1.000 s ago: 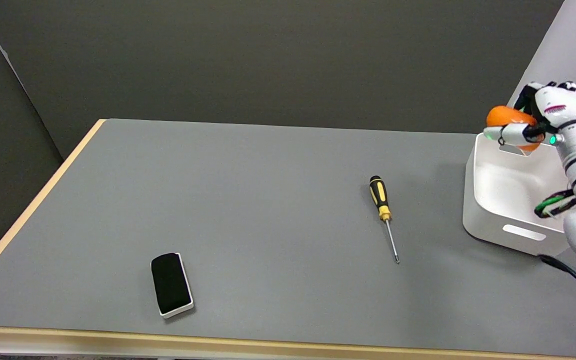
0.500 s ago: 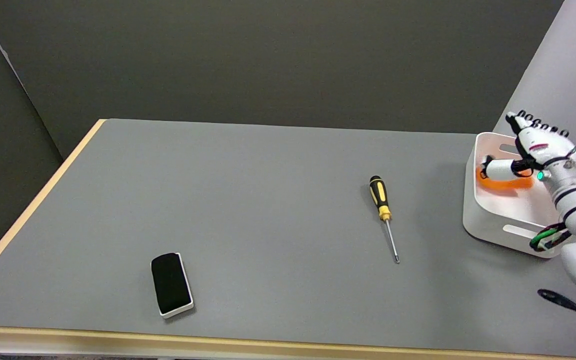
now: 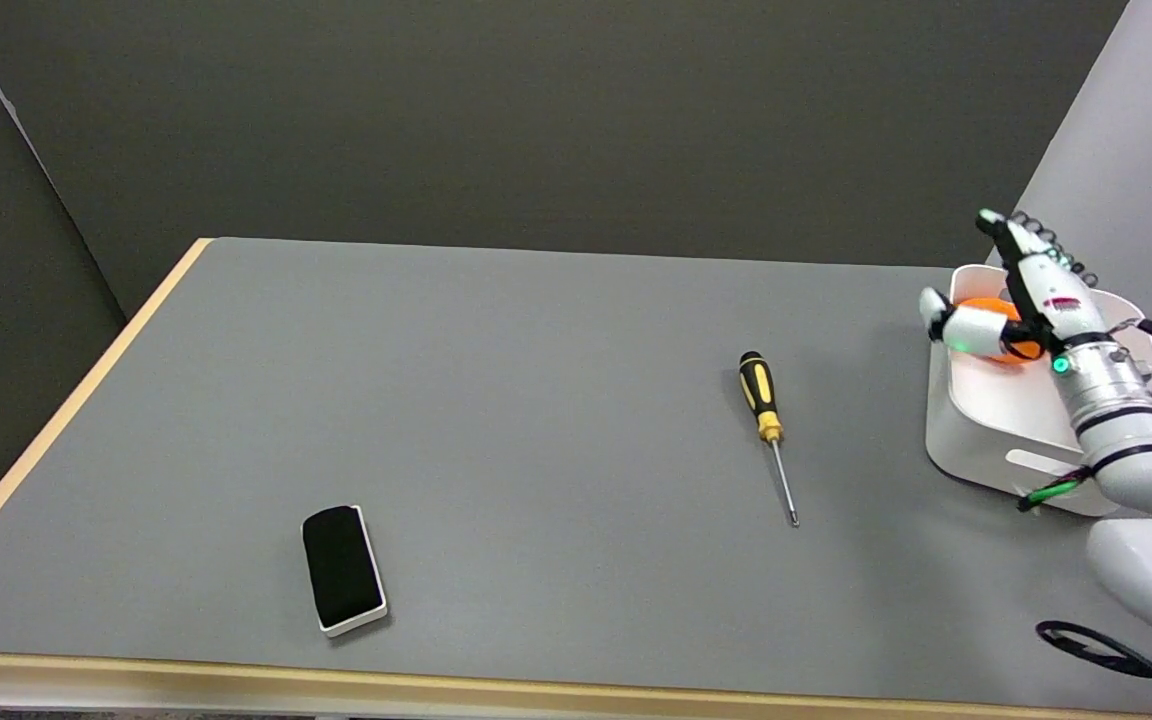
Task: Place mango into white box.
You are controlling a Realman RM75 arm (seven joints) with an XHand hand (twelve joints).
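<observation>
Grey worktop [image 3: 536,400] with a pale wooden edge along the left and near sides. At about 7 o'clock from the worktop's middle, near the front edge: a black eraser [image 3: 342,567] on a white base, lying flat, long side running roughly 11 to 5 o'clock. To the right of the middle, at about 3 o'clock: a screwdriver [image 3: 766,425] with a black-and-yellow handle, handle toward 12 o'clock, metal tip toward 6 o'clock, well apart from the eraser. Farther right, at the worktop's right end: a white box [image 3: 976,440], open on top, a slot handle showing in its near wall. Inside the box, toward its far-left corner at about 11 o'clock: the orange mango [image 3: 994,316], partly hidden behind the thumb. Over the box: the right hand [image 3: 1026,300], fingers spread and stretched toward 11 o'clock, thumb out toward 9 o'clock across the front of the mango, holding nothing. Cannot tell whether the thumb touches the fruit. White forearm running down toward 5 o'clock, green light glowing at the wrist.
</observation>
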